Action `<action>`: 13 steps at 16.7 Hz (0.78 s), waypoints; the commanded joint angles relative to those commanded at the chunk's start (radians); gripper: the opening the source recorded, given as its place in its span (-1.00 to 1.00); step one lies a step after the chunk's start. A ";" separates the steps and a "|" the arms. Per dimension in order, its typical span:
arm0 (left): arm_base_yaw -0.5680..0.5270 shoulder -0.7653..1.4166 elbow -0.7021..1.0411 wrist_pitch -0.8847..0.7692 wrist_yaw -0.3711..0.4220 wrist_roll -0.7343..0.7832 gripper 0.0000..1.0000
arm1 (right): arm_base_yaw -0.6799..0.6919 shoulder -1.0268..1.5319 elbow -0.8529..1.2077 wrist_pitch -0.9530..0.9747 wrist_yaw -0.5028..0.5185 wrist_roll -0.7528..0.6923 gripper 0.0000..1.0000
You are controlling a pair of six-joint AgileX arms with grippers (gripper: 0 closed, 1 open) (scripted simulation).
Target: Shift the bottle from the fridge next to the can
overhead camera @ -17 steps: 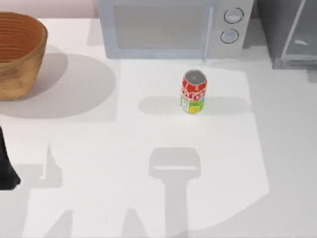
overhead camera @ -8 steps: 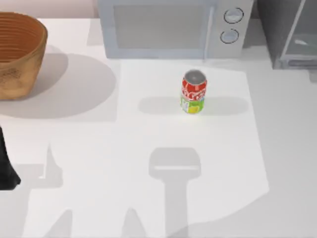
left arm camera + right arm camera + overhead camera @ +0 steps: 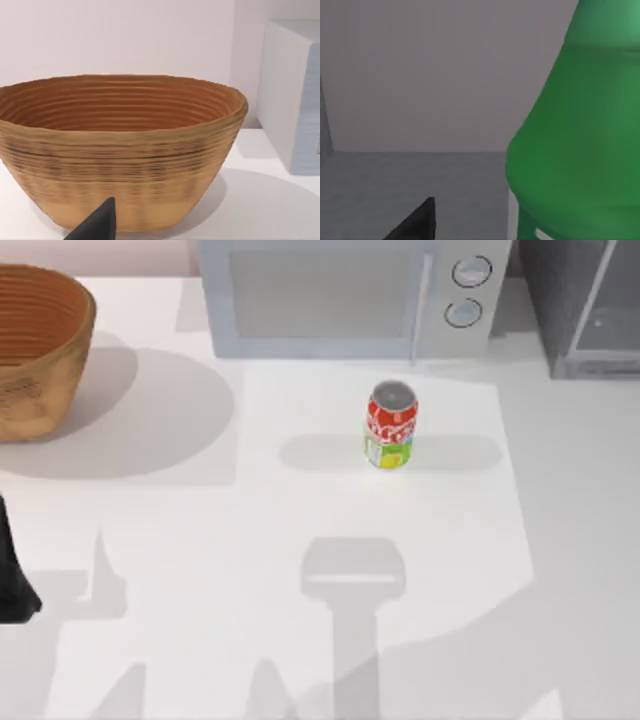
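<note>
Can (image 3: 390,426): upright, mid-worktop (image 3: 200,540), in front of microwave (image 3: 350,295). Fridge (image 3: 590,305): far right corner of worktop, beside microwave. Bottle (image 3: 580,135): green, upright, close before right wrist camera, grey fridge interior behind it. Basket (image 3: 35,345): far left of worktop; also filled much of left wrist view (image 3: 120,150). Left arm (image 3: 12,575): parked at left edge. Jaws of both grippers: state could not be told; 1 dark finger tip (image 3: 417,222) seen near bottle, apart from it.
</note>
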 joint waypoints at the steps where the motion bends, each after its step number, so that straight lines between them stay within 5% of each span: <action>1: 0.000 0.000 0.000 0.000 0.000 0.000 1.00 | 0.002 0.009 0.017 -0.009 0.002 0.000 1.00; 5: 0.000 0.000 0.000 0.000 0.000 0.000 1.00 | 0.003 0.012 0.023 -0.013 0.003 0.000 1.00; 13: 0.000 0.000 0.000 0.000 0.000 0.000 1.00 | 0.003 0.012 0.023 -0.013 0.003 0.000 -0.21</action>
